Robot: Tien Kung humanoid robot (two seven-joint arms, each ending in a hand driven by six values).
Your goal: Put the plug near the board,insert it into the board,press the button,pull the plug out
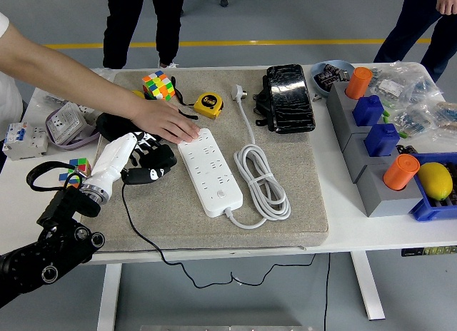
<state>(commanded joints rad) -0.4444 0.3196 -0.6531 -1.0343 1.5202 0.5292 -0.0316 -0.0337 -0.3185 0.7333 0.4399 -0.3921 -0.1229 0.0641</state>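
At lower left the left hand (136,156) curls its fingers around the black plug (151,170) (its cable trails toward the near edge), just left of the white board (211,170) at centre, whose far end a person's hand (168,123) presses flat.

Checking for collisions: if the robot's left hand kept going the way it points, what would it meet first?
Probably the person's hand resting on the white power strip's far end; the left hand, holding the black plug, points there, though depth is unclear.

White table (357,231) bears a grey mat (285,202).
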